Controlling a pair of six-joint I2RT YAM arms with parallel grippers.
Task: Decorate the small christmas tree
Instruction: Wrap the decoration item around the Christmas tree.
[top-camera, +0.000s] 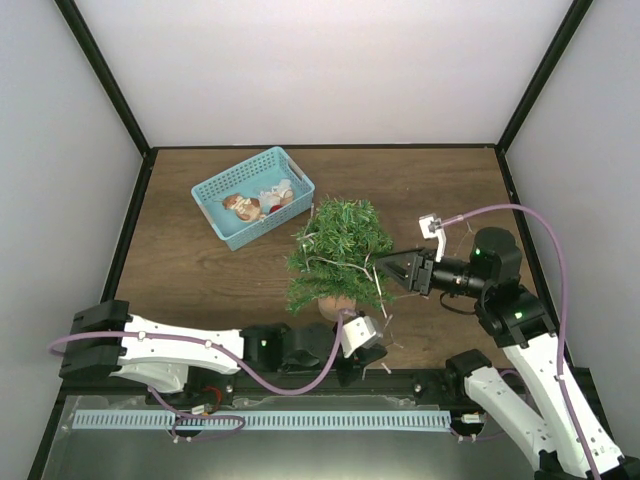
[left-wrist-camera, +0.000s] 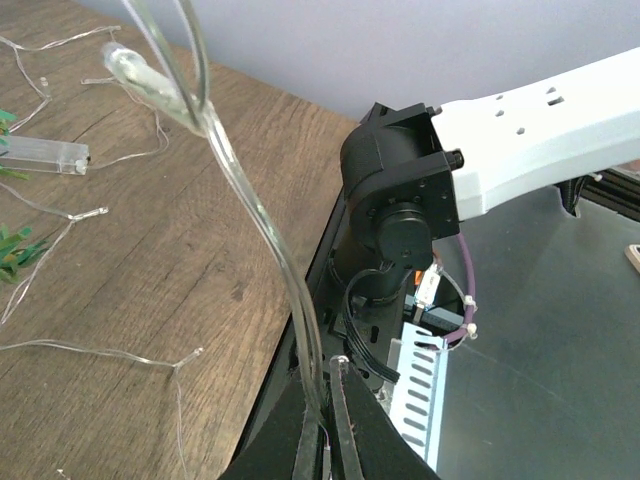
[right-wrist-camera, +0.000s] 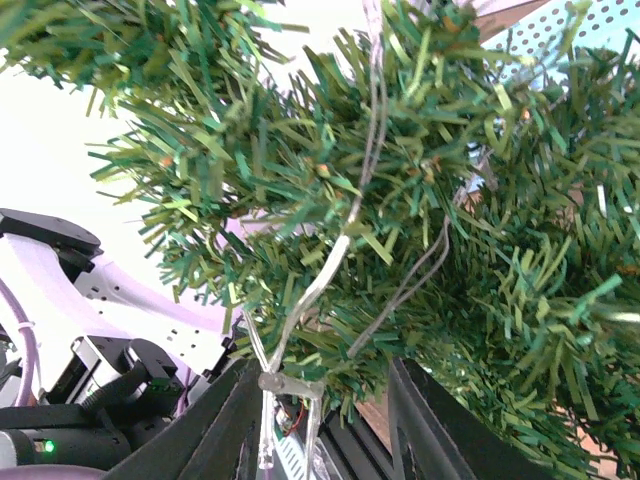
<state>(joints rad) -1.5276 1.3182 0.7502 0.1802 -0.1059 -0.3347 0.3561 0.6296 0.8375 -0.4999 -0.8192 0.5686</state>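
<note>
The small christmas tree (top-camera: 338, 255) stood mid-table, its pot toward the near edge. The left gripper (left-wrist-camera: 328, 400) was clamped on the clear light string (left-wrist-camera: 150, 85), likely anchoring it. The right gripper (top-camera: 382, 266), at the tree's right side, had its jaws apart around a bulb, seemingly tucking string into branches.

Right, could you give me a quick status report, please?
Left claw shut on light string. Right claw open at tree, string loose between its jaws. Basket well clear, far left.

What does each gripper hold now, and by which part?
The left gripper is shut on the clear plastic fairy-light string, on bare wire. The right gripper holds nothing: its jaws stand open around the string, at the small green fir tree.
</note>
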